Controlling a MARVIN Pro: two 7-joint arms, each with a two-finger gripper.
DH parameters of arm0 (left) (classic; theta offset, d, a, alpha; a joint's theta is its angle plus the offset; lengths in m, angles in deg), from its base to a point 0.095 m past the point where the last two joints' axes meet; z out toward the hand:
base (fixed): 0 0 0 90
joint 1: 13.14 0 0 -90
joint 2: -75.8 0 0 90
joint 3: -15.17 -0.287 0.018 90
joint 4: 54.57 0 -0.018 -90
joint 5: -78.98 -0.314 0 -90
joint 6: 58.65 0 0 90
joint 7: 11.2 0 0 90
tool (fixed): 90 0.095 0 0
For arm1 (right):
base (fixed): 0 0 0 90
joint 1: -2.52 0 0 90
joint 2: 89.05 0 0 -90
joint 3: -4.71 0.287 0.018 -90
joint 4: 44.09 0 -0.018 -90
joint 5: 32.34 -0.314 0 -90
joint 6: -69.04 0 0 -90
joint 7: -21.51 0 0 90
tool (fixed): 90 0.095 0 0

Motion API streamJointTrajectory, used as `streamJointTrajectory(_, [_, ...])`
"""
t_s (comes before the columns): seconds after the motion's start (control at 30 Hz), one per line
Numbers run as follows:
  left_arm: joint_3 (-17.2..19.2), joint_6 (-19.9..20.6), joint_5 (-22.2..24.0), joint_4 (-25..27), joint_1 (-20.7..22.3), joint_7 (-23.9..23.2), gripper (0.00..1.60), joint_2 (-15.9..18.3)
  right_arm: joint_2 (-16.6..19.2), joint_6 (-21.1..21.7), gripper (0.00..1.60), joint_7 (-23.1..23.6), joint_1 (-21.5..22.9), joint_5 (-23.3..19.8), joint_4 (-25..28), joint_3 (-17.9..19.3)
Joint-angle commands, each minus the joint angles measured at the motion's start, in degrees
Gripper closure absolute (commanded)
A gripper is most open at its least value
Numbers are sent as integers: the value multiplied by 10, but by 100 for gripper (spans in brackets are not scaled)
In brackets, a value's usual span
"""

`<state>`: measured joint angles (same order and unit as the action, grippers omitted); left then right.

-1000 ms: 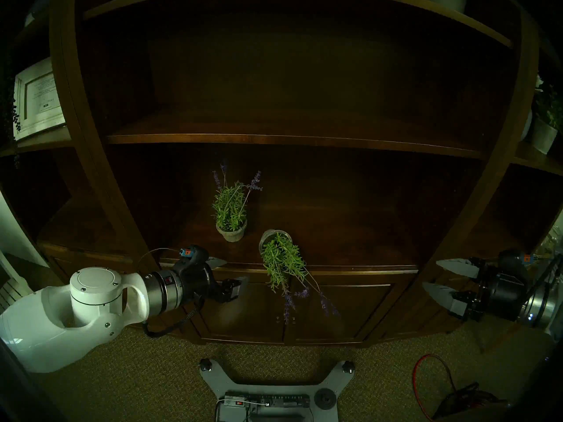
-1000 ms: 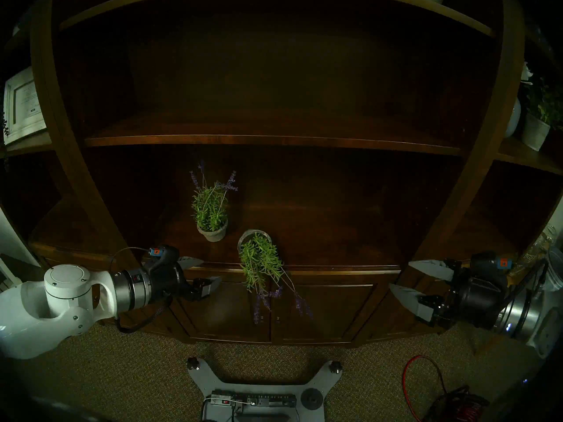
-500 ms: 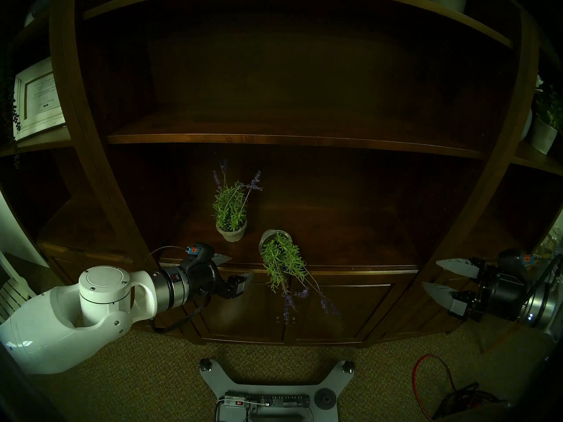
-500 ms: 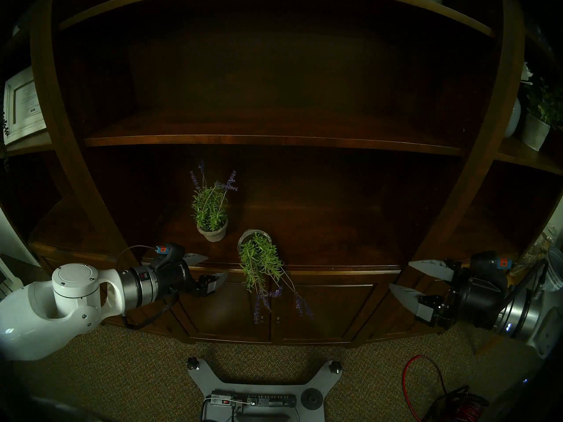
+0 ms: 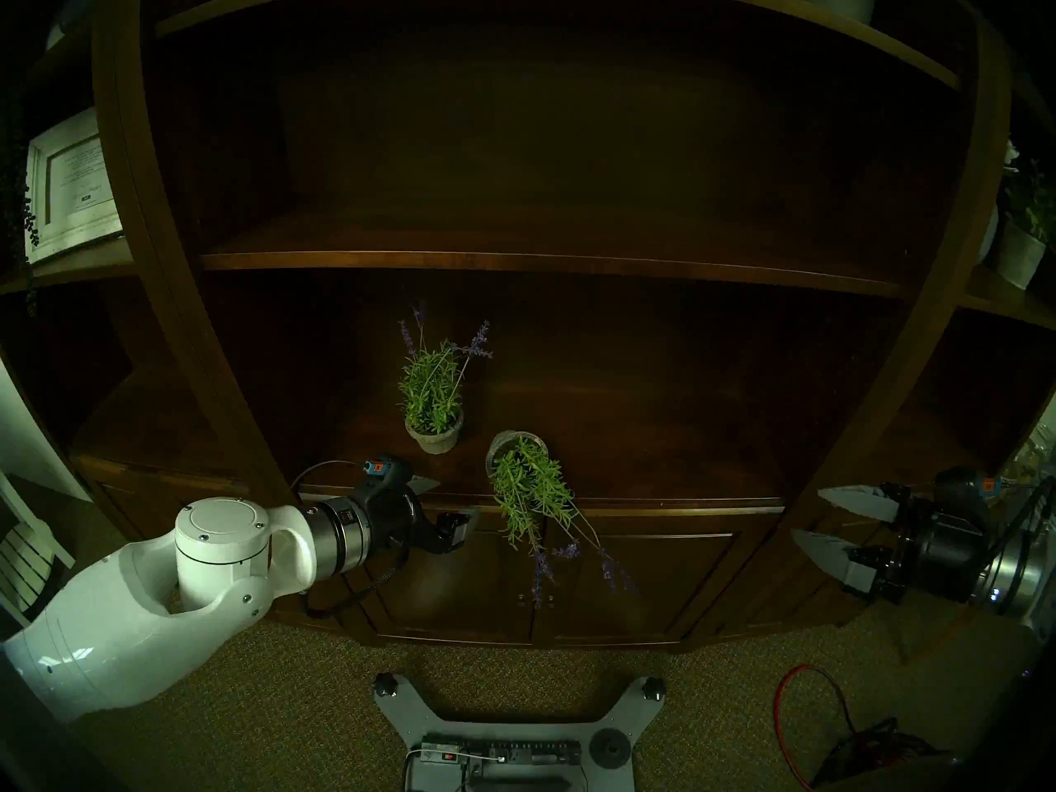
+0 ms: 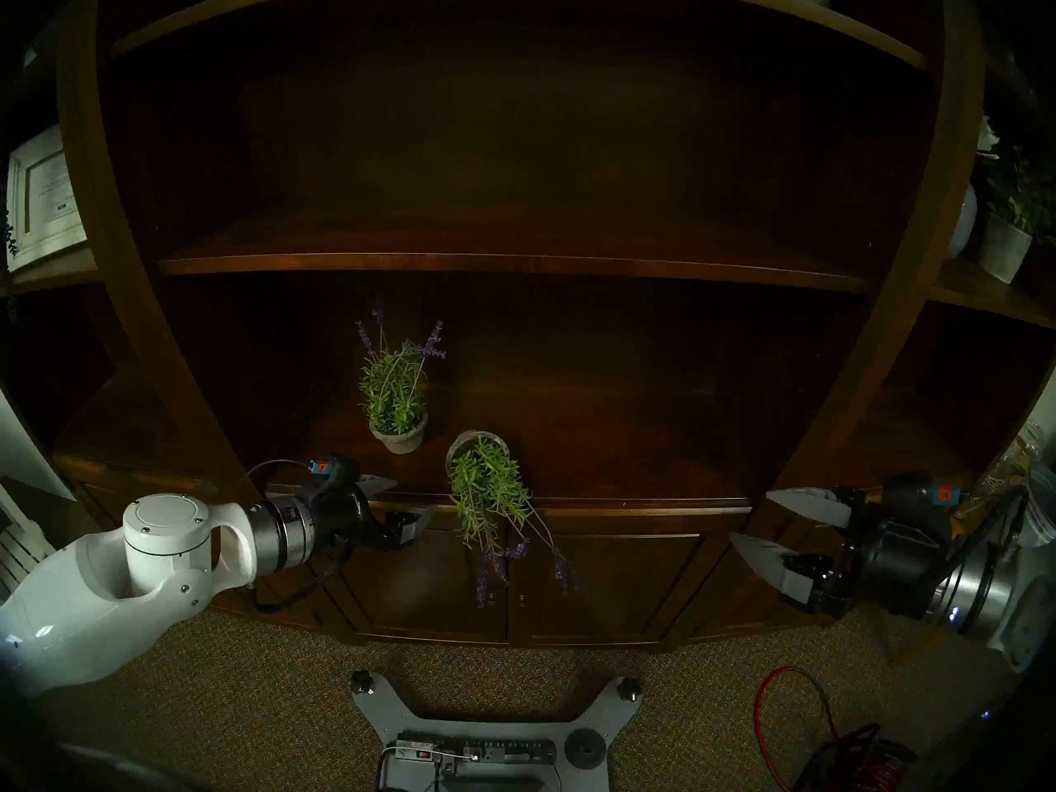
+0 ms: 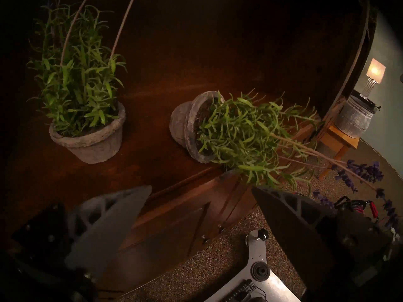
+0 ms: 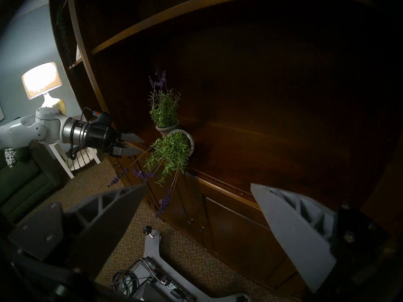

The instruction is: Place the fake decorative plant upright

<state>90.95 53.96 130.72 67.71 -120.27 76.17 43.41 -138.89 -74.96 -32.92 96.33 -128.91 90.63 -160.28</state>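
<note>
The fake plant (image 5: 528,488) lies tipped on the dark wooden ledge (image 5: 657,476). Its grey pot (image 7: 185,125) is on its side, and its green stems and purple flowers (image 5: 571,551) hang over the front edge. My left gripper (image 5: 455,497) is open and empty, just left of the foliage at the ledge's edge, not touching it. In the left wrist view the tipped pot sits ahead of the open left gripper (image 7: 201,187). My right gripper (image 5: 807,514) hangs open and empty far to the right; the plant (image 8: 172,151) shows ahead of it in the right wrist view.
A second, matching plant (image 5: 432,396) stands upright behind and left of the tipped one. A shelf board (image 5: 514,262) spans above. Cabinet doors (image 5: 628,585) sit below the ledge. On the carpet are my base plate (image 5: 514,716) and a red cable (image 5: 800,716).
My left arm has moved right and slightly down, bringing its open gripper closer to the tipped plant. The right arm and both plants have not moved.
</note>
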Motion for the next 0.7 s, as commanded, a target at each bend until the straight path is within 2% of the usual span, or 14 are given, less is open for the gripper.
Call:
streamJointTrajectory(0.0, [-4, 9, -22, -3, 61, -2, 0, -58, 0, -1, 0, 1, 1, 1, 1, 1])
streamJointTrajectory(0.43, [-44, 50, -69, -61, 136, -10, 0, -149, 0, -1, 0, 1, 1, 1, 1, 2])
streamJointTrajectory(0.47, [-41, 49, -71, -61, 130, -11, 0, -149, 0, -1, 0, 1, 1, 1, 1, 2])
streamJointTrajectory(0.67, [-57, 70, -97, -99, 173, -16, 0, -193, 0, -1, 0, 1, 1, 1, 1, 2])
